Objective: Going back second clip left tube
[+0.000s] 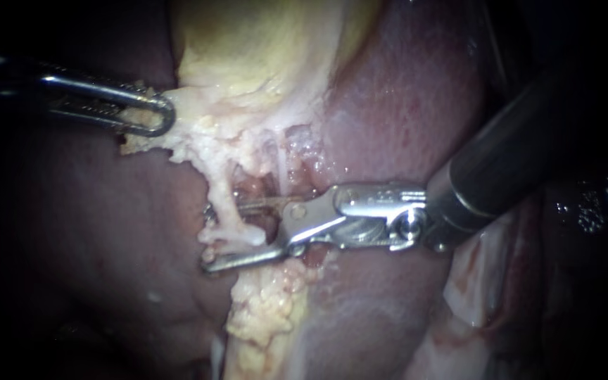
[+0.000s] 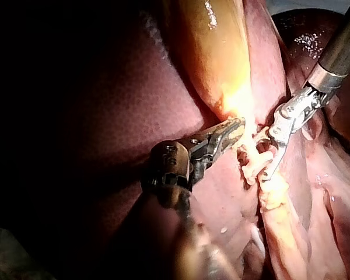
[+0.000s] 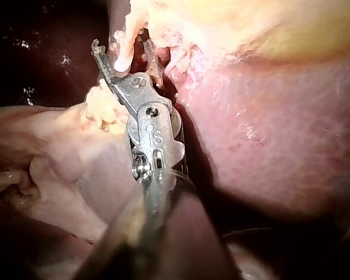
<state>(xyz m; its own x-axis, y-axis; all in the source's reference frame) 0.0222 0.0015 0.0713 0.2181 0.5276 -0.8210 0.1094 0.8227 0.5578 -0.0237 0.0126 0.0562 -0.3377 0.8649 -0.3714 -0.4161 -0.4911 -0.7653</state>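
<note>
Pale left tube (image 1: 221,193) inside the open pincer of your right instrument (image 1: 209,238).
Your left instrument (image 1: 167,116) clamps fatty tissue (image 1: 191,134) beside the gallbladder (image 1: 248,49).

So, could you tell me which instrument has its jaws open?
The right instrument: a gap shows between its jaws, with the pale tube between them. The left instrument grips pale tissue.

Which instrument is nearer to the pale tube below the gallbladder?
Right. The right instrument holds its open jaws either side of the tube. The left instrument is off to one side, its jaws shut on pale tissue at the gallbladder edge.
</note>
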